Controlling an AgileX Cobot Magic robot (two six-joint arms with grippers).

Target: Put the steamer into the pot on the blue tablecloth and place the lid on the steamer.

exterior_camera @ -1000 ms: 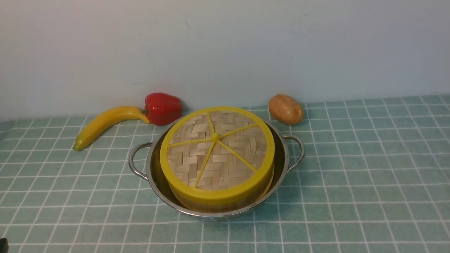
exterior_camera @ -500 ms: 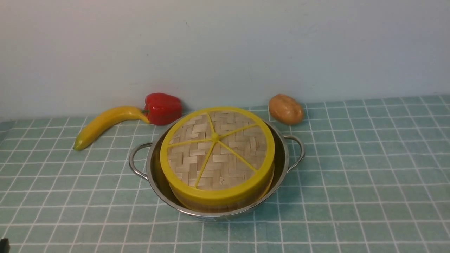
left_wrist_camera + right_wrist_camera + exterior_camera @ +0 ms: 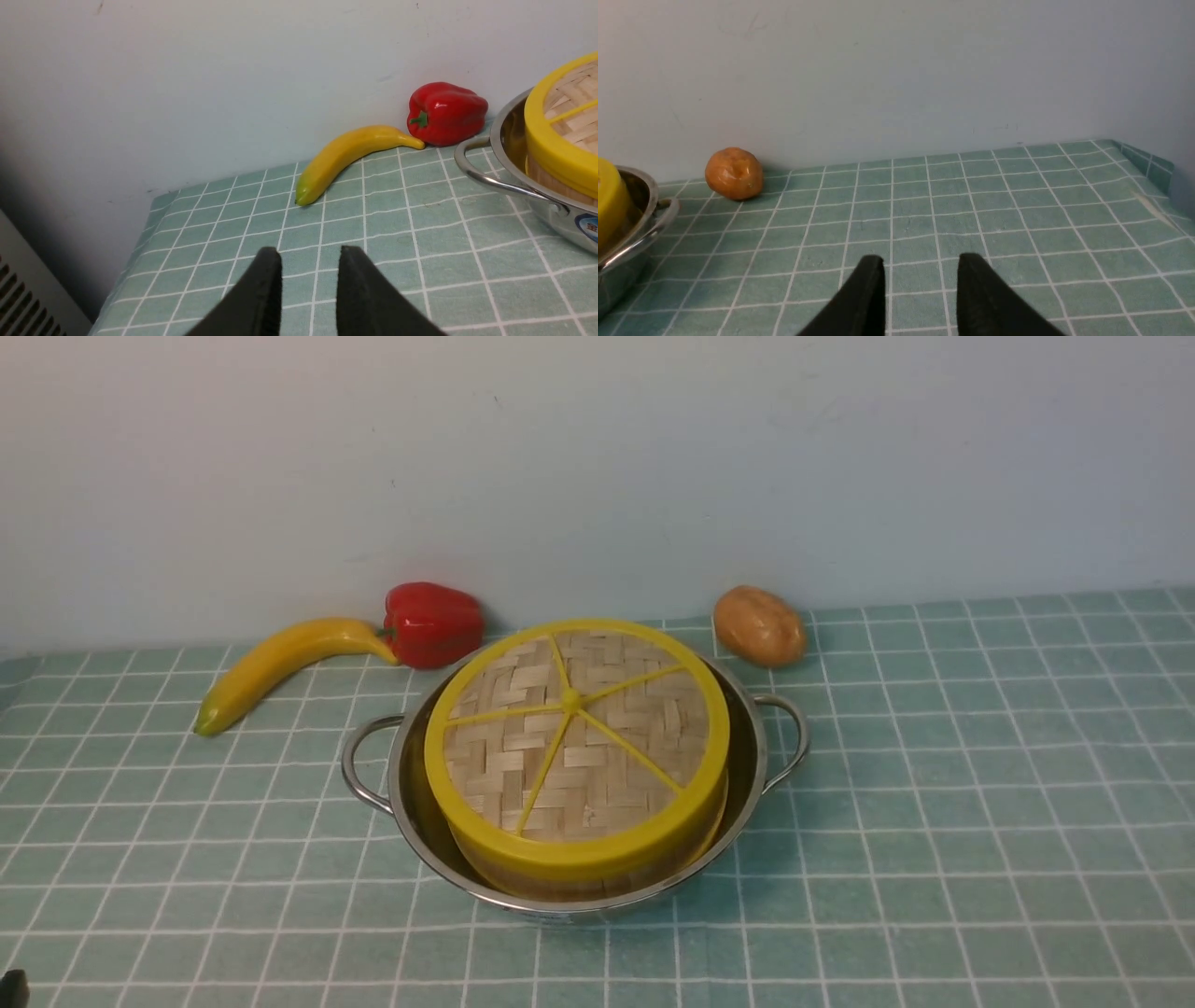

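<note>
The shiny pot (image 3: 782, 739) stands on the blue tablecloth (image 3: 934, 803) in the middle of the front view. The steamer (image 3: 560, 882) sits inside it; only its bamboo wall shows. The woven lid (image 3: 574, 737) with its yellow rim lies flat on the steamer and hides what is in it. My left gripper (image 3: 310, 252) is open and empty over the cloth, well left of the pot (image 3: 490, 179), lid (image 3: 556, 140) and steamer wall (image 3: 546, 175). My right gripper (image 3: 920, 259) is open and empty over the cloth, right of the pot (image 3: 626, 261) and lid (image 3: 607, 200).
A yellow banana (image 3: 280, 663) and a red pepper (image 3: 434, 621) lie behind the pot to the left, and a brown potato (image 3: 759, 625) behind it to the right, all near the back wall. The cloth ends at the table's left edge (image 3: 140, 261) and right edge (image 3: 1157, 163).
</note>
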